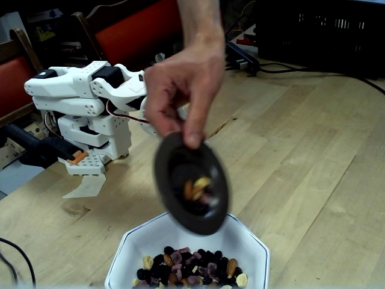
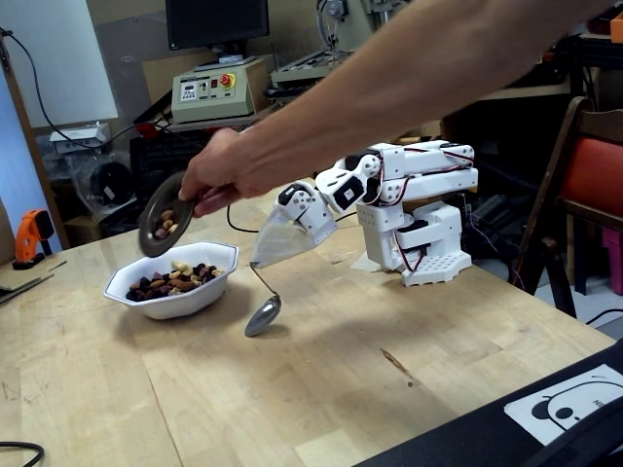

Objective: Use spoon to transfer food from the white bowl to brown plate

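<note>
A hand [image 1: 180,84] tipped the brown plate [image 1: 191,183] above the white bowl [image 2: 171,292], spilling food [image 1: 197,189] back. The gripper [image 2: 261,261] pinched the spoon [image 2: 263,313] beside that bowl; transfer remained undone.

A workshop or maker lab. A pale wooden workbench [image 2: 409,389] fills the foreground. Behind it stand a beige control box [image 2: 209,92] with a red emergency-stop button, a dark monitor [image 2: 216,21], and metal machine parts. An orange clamp rests at the bench's left edge. Cables trail across surfaces, and wooden chairs with red seats [image 1: 135,30] sit alongside.
</note>
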{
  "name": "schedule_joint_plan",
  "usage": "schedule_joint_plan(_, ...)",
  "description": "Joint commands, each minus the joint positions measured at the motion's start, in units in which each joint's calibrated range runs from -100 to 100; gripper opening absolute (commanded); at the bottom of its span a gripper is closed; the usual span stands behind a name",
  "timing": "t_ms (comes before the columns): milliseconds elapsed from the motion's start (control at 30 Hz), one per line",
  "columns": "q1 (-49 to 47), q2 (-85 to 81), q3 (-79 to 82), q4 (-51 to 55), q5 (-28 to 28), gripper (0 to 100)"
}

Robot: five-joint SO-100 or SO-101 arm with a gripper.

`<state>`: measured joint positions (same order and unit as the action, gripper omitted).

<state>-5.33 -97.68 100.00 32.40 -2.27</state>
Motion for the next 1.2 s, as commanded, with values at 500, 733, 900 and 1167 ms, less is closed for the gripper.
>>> schedule_joint_plan(500,3.7,-0.4,-2.2,-35.5,7.9,3)
schedule_joint_plan(733,3.7,2.0,-2.2,-35.5,7.8,3)
schedule_joint_plan(900,3.7,2.0,-2.2,-35.5,7.8,3)
schedule_joint_plan(1167,3.7,2.2,-2.2,-35.5,7.8,3)
